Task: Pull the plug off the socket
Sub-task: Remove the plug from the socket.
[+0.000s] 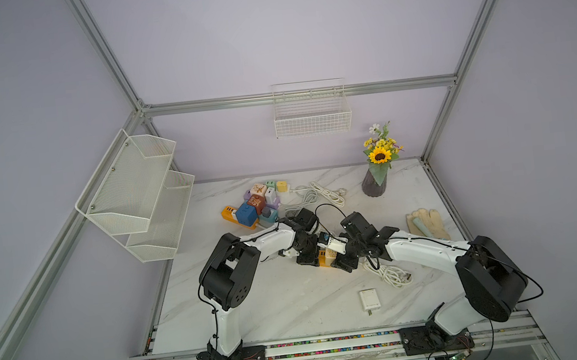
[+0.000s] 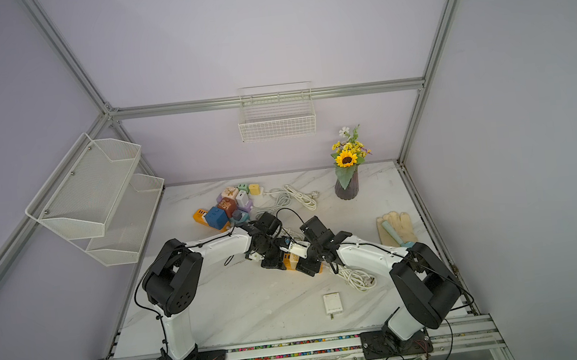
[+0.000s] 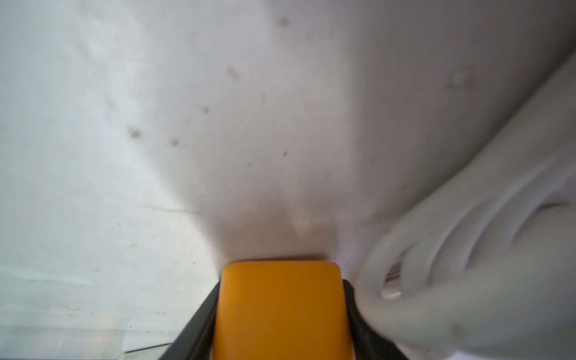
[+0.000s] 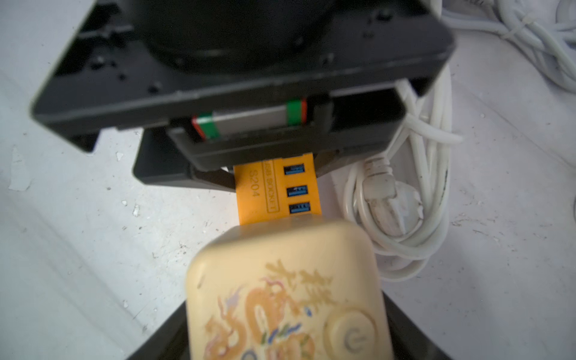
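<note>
The plug (image 4: 286, 296) is a cream block with rounded corners, printed with an orange-gold dragon and carrying a round power button on its top face. It stands on the power strip (image 4: 258, 190), just beside a row of three blue USB ports; its pins are hidden. The strip is orange, long and narrow, marked S204, and lies flat near the middle of the tabletop, well away from every edge.

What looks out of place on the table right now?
A white square charger lies loose, prongs out, near the front of the marble tabletop, plugged into nothing. The white coiled cord's plug beside the orange socket strip looks scuffed and dirty.
</note>
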Robot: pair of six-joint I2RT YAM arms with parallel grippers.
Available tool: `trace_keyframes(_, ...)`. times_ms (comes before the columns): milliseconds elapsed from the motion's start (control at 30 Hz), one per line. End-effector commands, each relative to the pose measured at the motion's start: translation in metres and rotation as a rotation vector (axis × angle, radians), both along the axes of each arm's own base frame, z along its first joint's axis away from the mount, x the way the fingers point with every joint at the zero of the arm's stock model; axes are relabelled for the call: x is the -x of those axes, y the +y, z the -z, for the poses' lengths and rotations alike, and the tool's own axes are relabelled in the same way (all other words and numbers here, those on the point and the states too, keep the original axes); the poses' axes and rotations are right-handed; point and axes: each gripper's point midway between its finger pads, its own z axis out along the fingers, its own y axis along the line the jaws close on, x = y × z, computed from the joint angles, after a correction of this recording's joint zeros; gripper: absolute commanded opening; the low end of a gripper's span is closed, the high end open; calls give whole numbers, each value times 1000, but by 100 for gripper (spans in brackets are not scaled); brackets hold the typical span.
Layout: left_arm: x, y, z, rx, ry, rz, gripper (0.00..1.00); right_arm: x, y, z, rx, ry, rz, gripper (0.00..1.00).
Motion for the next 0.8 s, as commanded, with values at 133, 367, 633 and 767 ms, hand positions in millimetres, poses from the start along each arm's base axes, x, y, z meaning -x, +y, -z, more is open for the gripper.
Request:
trace_keyframes(133, 20, 33, 38, -161, 90, 9, 0, -4, 11, -10, -45, -7, -43, 59)
trace_keyframes(367, 18, 32, 38, -162, 87, 10, 0, -4, 13, -19, -58, -15, -56, 42)
trace_keyframes(633, 19, 36, 42, -188, 96, 23, 0, 0, 19, -36, -93, -28, -100, 36)
trace_keyframes(767, 18, 39, 41, -211, 93, 33, 0, -2, 22, -46, -115, -32, -98, 35)
